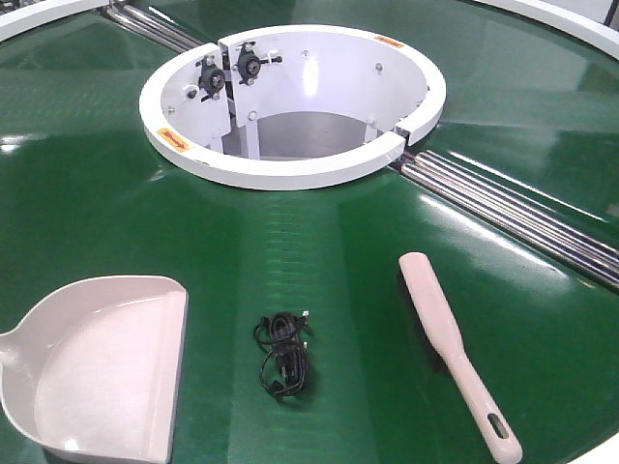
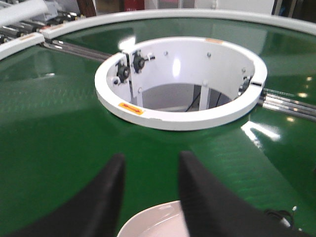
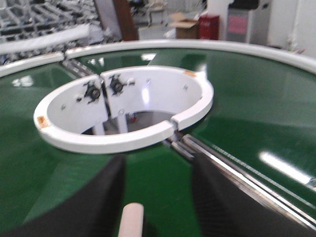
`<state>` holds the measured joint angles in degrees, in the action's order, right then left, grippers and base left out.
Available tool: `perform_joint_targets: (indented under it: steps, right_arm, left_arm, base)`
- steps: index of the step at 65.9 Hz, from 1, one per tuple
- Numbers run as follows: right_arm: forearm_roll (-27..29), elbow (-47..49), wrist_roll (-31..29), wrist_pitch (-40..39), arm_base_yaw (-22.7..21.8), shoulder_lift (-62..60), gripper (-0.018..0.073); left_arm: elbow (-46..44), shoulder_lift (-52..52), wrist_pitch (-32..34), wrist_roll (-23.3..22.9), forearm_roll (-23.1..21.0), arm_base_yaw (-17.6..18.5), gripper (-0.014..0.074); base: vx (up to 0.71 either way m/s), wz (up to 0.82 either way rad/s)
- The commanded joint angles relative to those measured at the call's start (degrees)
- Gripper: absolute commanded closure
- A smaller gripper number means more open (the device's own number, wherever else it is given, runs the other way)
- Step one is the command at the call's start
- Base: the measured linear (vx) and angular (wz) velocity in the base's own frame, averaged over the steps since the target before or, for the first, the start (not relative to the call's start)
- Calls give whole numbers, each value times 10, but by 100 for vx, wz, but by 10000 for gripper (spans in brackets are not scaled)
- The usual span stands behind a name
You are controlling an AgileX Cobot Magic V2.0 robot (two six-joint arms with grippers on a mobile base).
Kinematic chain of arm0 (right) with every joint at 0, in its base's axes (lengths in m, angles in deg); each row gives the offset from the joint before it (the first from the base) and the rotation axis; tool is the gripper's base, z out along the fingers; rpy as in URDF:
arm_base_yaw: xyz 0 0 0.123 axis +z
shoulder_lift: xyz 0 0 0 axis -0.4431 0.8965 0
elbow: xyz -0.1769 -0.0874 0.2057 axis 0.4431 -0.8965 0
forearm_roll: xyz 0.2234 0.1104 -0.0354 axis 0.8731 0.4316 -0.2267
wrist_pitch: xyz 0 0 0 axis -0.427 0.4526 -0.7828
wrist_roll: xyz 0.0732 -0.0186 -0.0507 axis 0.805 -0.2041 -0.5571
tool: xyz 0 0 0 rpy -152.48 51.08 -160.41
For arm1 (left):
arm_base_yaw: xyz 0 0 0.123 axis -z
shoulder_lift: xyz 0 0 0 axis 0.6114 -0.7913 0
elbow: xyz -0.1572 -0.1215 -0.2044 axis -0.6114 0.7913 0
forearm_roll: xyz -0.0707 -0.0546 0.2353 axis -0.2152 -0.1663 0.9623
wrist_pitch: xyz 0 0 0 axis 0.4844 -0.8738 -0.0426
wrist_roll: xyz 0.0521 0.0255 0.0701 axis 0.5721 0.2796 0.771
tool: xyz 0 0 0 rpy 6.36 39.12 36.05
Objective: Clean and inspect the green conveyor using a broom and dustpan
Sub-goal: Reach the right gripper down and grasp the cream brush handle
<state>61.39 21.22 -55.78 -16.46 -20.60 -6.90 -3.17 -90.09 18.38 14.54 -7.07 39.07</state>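
left end effector (image 2: pixel 150 165): jaws spread apart | right end effector (image 3: pixel 158 165): jaws spread apart

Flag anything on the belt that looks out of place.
A small tangled black cable lies loose on the green conveyor, between the dustpan and the broom. It looks like stray debris, not part of the belt. Nothing else stands out.

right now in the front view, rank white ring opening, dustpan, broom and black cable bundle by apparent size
1. white ring opening
2. dustpan, partly cut off by frame edge
3. broom
4. black cable bundle
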Motion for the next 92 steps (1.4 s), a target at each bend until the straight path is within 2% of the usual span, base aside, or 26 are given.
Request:
perform_joint_targets:
  steps: [1, 6, 9, 12, 15, 23, 31, 42, 51, 56, 61, 68, 76, 81, 92]
  right_arm:
    - [6, 19, -7, -42, 10, 23, -11]
    - [12, 19, -6, -41, 9, 34, -125]
    - [12, 19, -5, -40, 9, 37, -167]
    - [12, 19, -9, -35, 9, 40, -169]
    - [21, 25, -15, -8, 10, 46, -165]
    - [95, 66, -75, 118, 10, 96, -140]
    - [165, 96, -109, 153, 10, 150, -92]
    - [173, 147, -133, 192, 10, 253, -30]
    - [174, 202, -138, 232, 15, 338, -24]
    - [156, 231, -132, 229, 43, 380, -24]
    - [114, 258, -93, 223, 83, 421, -24]
    - [-9, 289, 17, 223, 137, 473, -24]
    - [-126, 312, 131, 261, 165, 522, -24]
    - [-147, 319, 161, 278, 160, 548, -22]
    - [-149, 330, 143, 301, 152, 602, -1]
  left_arm:
    - [-19, -12, 50, 8, -15, 0, 120]
    - [-19, -13, 69, 8, -15, 0, -34]
    - [-19, -13, 75, 8, -15, 0, -95]
    - [-19, -13, 78, 8, -15, 0, -121]
    - [-19, -13, 77, 8, -15, 0, -117]
    - [-19, -13, 74, 8, -15, 0, -86]
    - [-19, -13, 75, 8, -15, 0, -40]
    - [-19, -13, 75, 8, -14, 0, 23]
    - [-19, -13, 76, 8, -14, 0, 36]
    - [-19, -13, 76, 8, -14, 0, 36]
    - [-19, -13, 76, 8, -14, 0, 36]
    - [-19, -13, 76, 8, -14, 0, 36]
    - [-19, -13, 76, 8, -14, 0, 36]
    - [-19, -13, 75, 8, -14, 0, 36]
    - [-19, -13, 73, 8, -14, 0, 36]
  base:
    - [0, 0]
    - [0, 0]
    - [0, 0]
    - [0, 0]
    - [0, 0]
    - [0, 0]
    - [0, 0]
    - [0, 0]
    - [0, 0]
    - [0, 0]
    - [0, 0]
    - [0, 0]
    - [0, 0]
    - [0, 0]
    - [0, 0]
